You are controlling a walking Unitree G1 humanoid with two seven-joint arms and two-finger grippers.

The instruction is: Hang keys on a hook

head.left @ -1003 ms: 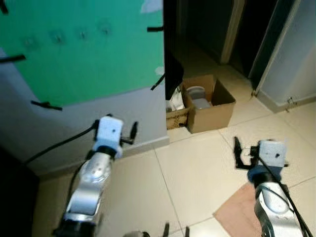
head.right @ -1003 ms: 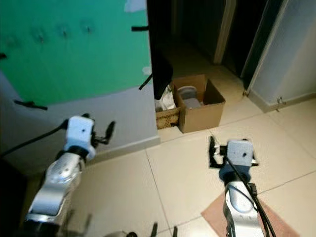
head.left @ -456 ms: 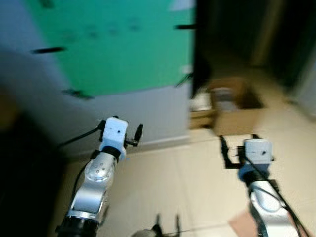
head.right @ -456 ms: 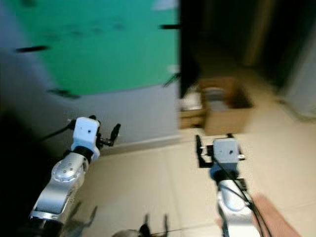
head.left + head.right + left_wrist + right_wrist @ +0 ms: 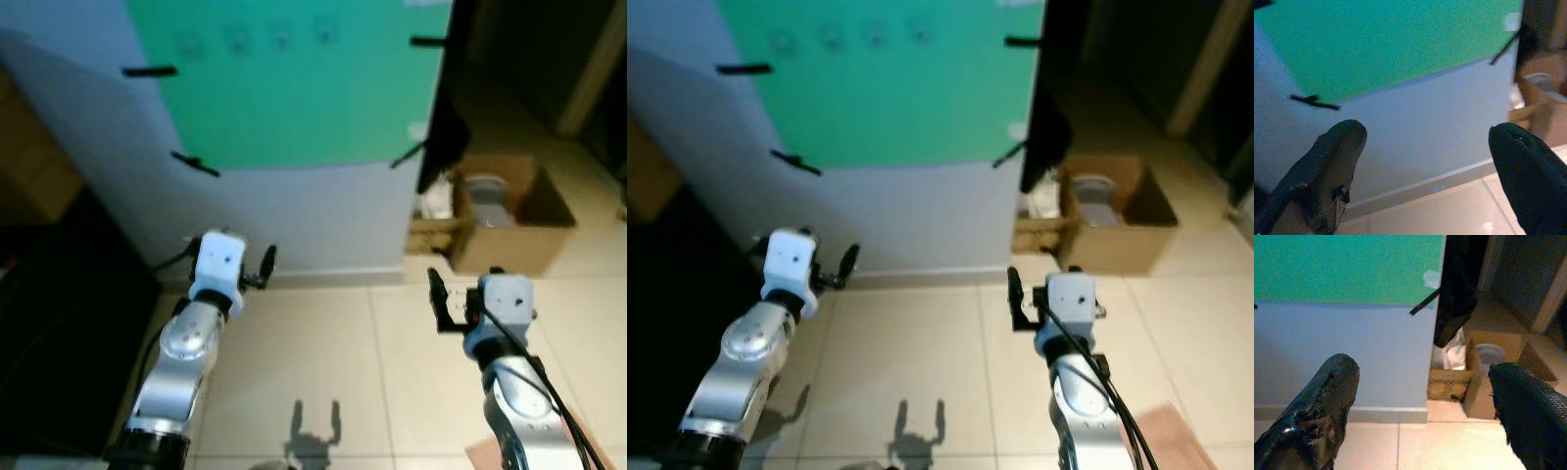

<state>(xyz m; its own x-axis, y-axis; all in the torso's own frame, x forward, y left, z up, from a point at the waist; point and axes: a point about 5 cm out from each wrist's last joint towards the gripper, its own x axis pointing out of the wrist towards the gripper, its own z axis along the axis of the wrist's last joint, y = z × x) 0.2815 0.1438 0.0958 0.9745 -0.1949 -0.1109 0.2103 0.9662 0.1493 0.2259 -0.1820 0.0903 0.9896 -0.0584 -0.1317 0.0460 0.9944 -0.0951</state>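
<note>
I stand facing a pale grey-blue wall [image 5: 294, 215] with a large green sheet [image 5: 294, 88] fastened to it by strips of black tape [image 5: 194, 164]. High on the green sheet sits a row of four small pale hooks [image 5: 258, 39], too faint and small for me to make out their shape. I cannot see any keys on them, nor between my fingers.

My left gripper [image 5: 1425, 161] is raised in front of the wall, above the cream floor tiles [image 5: 313, 362], near the white skirting. Its two black fingers [image 5: 1327, 171] stand wide apart with nothing between them; through the gap I see the wall, the lower edge of the green sheet and one strip of tape.

My right gripper [image 5: 1420, 411] is held forward at about the same height, over the tiles and nearer the wall's corner. Its fingers [image 5: 1317, 411] are also spread wide and hold nothing.

Past the corner, a dark cloth [image 5: 443, 137] hangs at the wall's edge. Below it an open brown cardboard box [image 5: 509, 235] sits on the floor with a round pale container [image 5: 483, 188] inside, and a woven basket [image 5: 431, 235] with something white in it stands just beside the box. A dark piece of furniture [image 5: 49, 333] fills the space to my left. The shadow of a gripper falls on the tiles in front of me.
</note>
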